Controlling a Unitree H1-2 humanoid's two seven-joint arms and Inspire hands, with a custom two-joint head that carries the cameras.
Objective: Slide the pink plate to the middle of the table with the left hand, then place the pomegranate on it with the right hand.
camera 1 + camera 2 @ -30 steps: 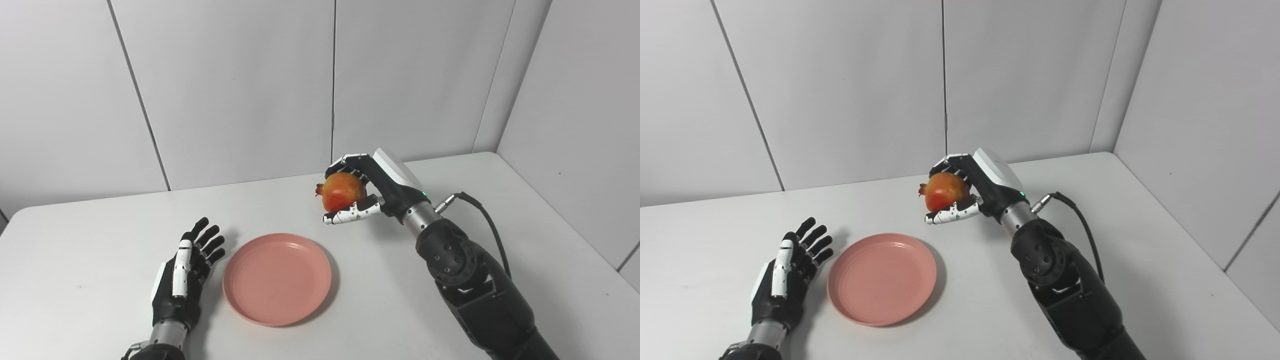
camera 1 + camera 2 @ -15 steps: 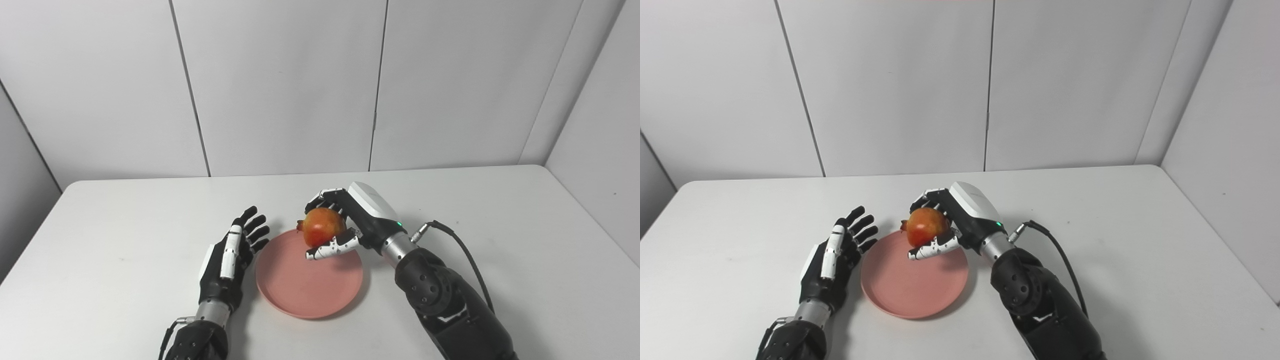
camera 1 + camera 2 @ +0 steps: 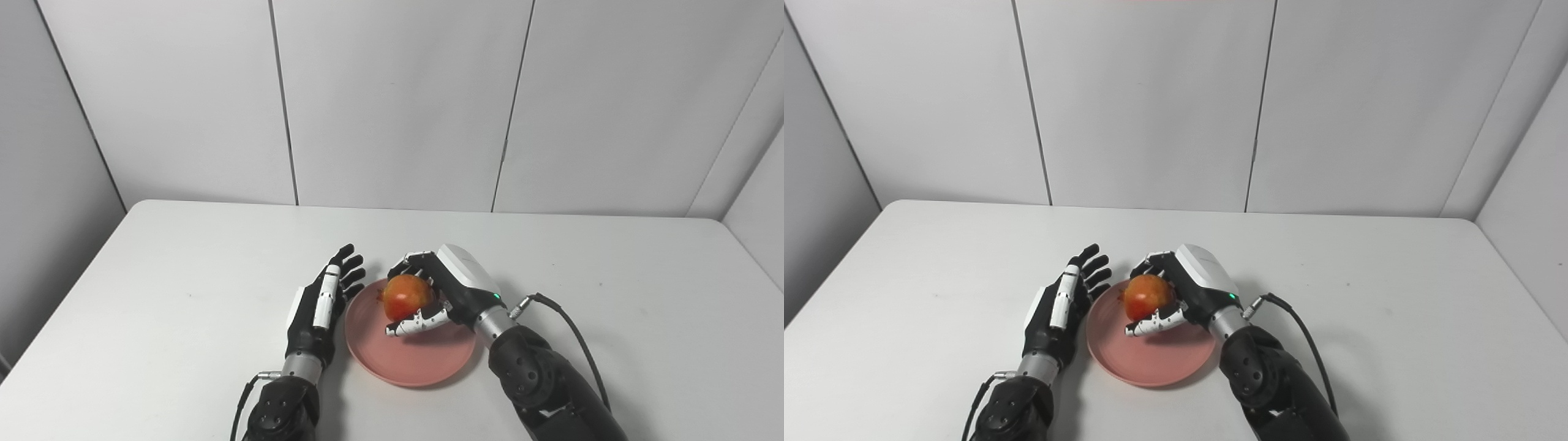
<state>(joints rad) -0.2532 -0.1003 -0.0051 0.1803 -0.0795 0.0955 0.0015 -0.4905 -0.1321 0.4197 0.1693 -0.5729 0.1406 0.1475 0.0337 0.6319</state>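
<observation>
The right hand is wrapped around the pomegranate, its fingers curled over the top of the fruit and its thumb pressed under the near side. The fruit is red with an orange-yellow patch, and its small crown points toward nine o'clock. Hand and fruit sit over the far part of the pink plate, toward twelve o'clock of the plate's middle; whether the fruit touches the plate or hangs just above it cannot be told from either head view. The right forearm runs from the wrist toward five o'clock and leaves the picture at the bottom edge, with a black cable looping out from the wrist toward three o'clock.

The left hand lies at nine o'clock of the plate, just beside its rim, holding nothing, with its fingers straight, slightly spread and pointing toward one o'clock. Its fingertips reach near the plate's far left edge; contact with the rim cannot be made out.

The plate rests on the white table, close to the middle of its width and toward the near edge. Pale wall panels stand behind the table at twelve o'clock.
</observation>
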